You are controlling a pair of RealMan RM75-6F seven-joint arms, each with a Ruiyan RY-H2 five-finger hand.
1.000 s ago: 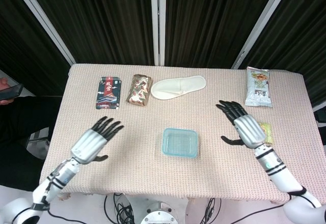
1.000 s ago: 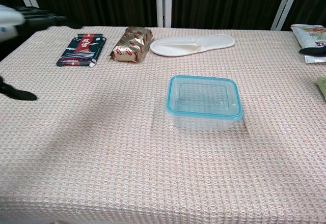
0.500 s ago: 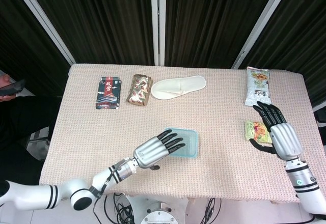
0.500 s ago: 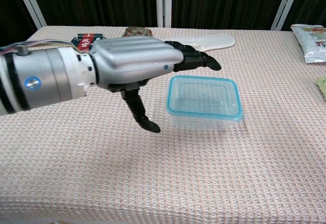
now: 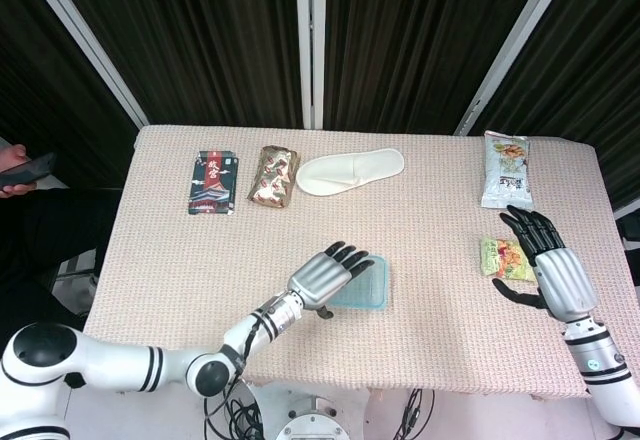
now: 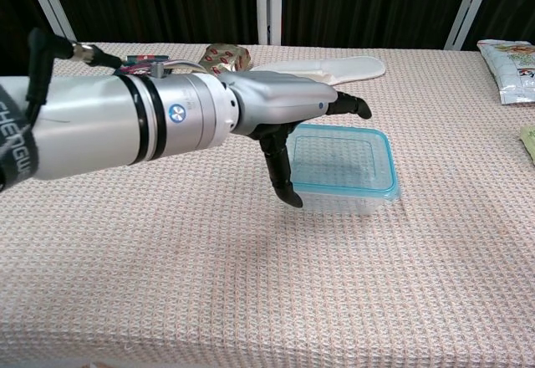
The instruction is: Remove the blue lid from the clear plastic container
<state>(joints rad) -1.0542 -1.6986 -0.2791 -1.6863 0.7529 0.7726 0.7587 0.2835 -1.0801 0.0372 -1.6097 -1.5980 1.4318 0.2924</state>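
Chest view shows the left hand (image 6: 280, 109) from the side, fingers spread and holding nothing, thumb hanging down before the near left corner of the clear plastic container (image 6: 347, 196); contact is unclear. Head view alone shows the right hand (image 5: 550, 265), spread and empty, beside a green packet (image 5: 500, 256). The blue lid (image 6: 351, 159) sits on the container at table centre, long axis left-right, its left end hidden by the hand.

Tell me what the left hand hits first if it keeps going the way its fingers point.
Probably the blue lid on the container. The left hand is open, its fingers reaching over the lid's far-left corner and its thumb hanging by the left edge. Whether it touches yet is unclear; depth is hard to judge.
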